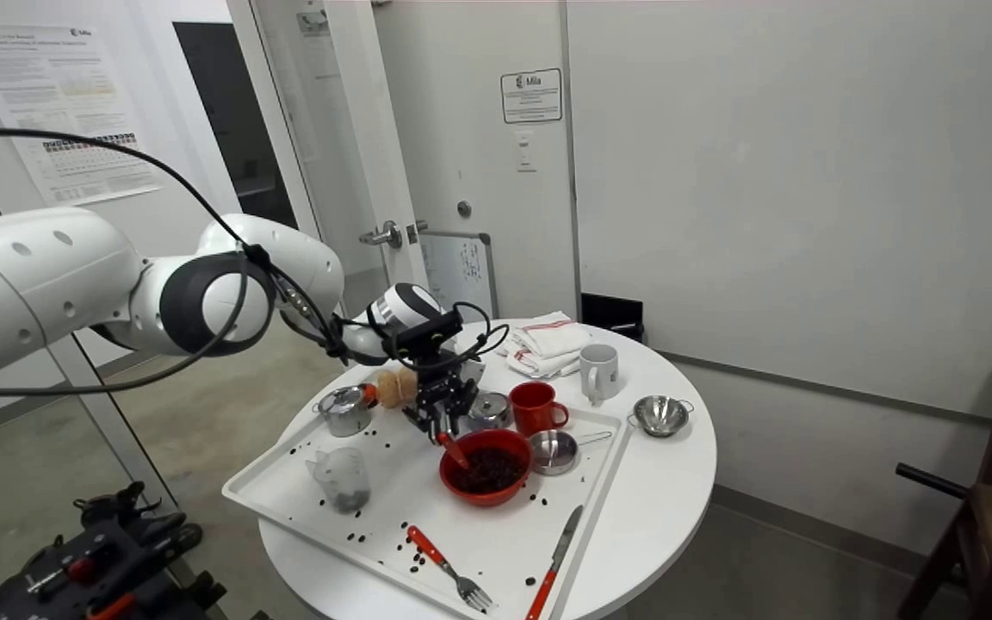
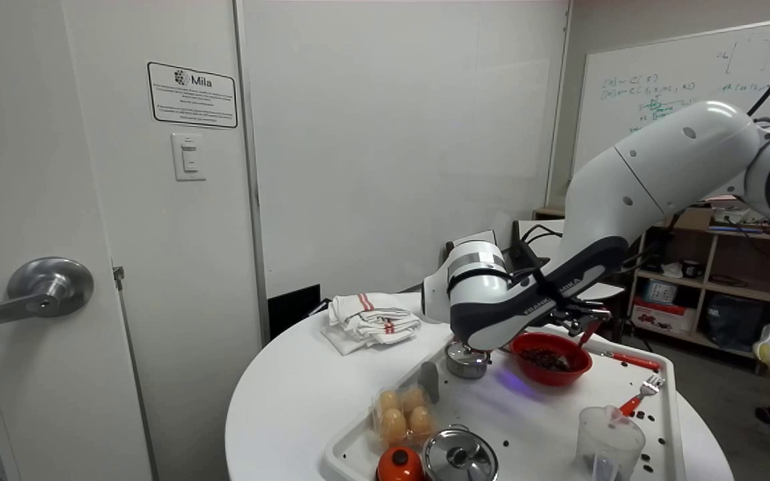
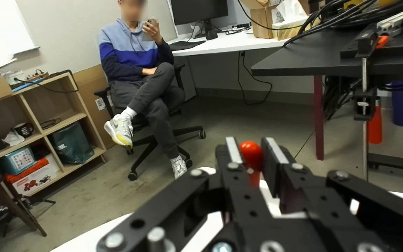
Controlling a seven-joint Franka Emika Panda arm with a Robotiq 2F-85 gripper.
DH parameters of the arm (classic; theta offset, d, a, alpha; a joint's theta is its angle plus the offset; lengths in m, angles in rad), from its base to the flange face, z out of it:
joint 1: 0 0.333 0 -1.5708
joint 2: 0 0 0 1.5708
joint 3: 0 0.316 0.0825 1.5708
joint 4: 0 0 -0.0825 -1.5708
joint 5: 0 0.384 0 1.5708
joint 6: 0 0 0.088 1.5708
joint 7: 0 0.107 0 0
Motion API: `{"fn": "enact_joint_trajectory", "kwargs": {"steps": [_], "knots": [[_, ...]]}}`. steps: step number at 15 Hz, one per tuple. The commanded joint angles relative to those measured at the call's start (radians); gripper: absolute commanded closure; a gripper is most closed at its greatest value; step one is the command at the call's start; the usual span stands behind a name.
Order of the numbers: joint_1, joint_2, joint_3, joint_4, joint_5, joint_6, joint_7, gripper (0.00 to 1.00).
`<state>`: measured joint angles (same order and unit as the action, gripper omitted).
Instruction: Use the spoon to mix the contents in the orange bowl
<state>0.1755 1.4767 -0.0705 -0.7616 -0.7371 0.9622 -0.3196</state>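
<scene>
The orange bowl (image 1: pixel 486 499) rests on the white tray, with dark bean-like contents (image 1: pixel 498 470) inside; its wall (image 2: pixel 549 377) also shows in an exterior view. Leaning down into it from the gripper side is the spoon (image 1: pixel 456 453), a red-orange handle whose lower end is lost among the contents. My gripper (image 1: pixel 439 425) is just above the bowl's rim, shut on the handle. In the wrist view the rounded handle end (image 3: pixel 251 152) sits between the two finger pads (image 3: pixel 273 150). The bowl is out of the wrist view.
Close around the bowl stand a red cup (image 1: pixel 536 408), a small metal pan (image 1: pixel 554 454) and a metal pot (image 1: pixel 489 412). A fork (image 1: pixel 449 564), a knife (image 1: pixel 558 555), a clear measuring jug (image 1: pixel 343 479) and scattered beans lie on the tray (image 1: pixel 246 495). Packed eggs (image 2: pixel 404 417) are farther off.
</scene>
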Motion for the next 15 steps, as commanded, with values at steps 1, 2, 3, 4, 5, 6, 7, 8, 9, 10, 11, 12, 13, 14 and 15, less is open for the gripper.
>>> {"fn": "enact_joint_trajectory", "kwargs": {"steps": [1,2,3,4,5,6,7,8,9,10,11,12,13,14,15], "knots": [[0.045,0.000,0.005,0.001,-0.011,0.009,-0.026,0.92],[0.054,0.000,0.003,0.006,-0.011,0.007,-0.024,0.92],[0.060,0.000,0.002,0.012,-0.011,0.008,-0.024,0.92],[0.060,-0.001,0.000,0.018,-0.010,0.007,-0.024,0.92],[0.057,-0.001,-0.003,0.024,-0.007,0.006,-0.023,0.92],[0.052,-0.002,-0.004,0.029,-0.005,0.007,-0.025,0.92],[0.041,-0.003,-0.008,0.038,-0.002,0.008,-0.028,0.92],[0.031,-0.003,-0.011,0.046,0.000,0.011,-0.030,0.92],[0.016,-0.004,-0.016,0.057,0.001,0.016,-0.034,0.92],[-0.003,-0.004,-0.021,0.069,0.004,0.023,-0.041,0.92],[-0.020,-0.004,-0.026,0.080,0.009,0.028,-0.041,0.92],[-0.041,-0.005,-0.029,0.092,0.016,0.029,-0.049,0.92],[-0.062,-0.006,-0.033,0.102,0.024,0.029,-0.051,0.92],[-0.080,-0.007,-0.036,0.109,0.030,0.029,-0.053,0.92],[-0.097,-0.009,-0.038,0.111,0.037,0.031,-0.052,0.92]]}}
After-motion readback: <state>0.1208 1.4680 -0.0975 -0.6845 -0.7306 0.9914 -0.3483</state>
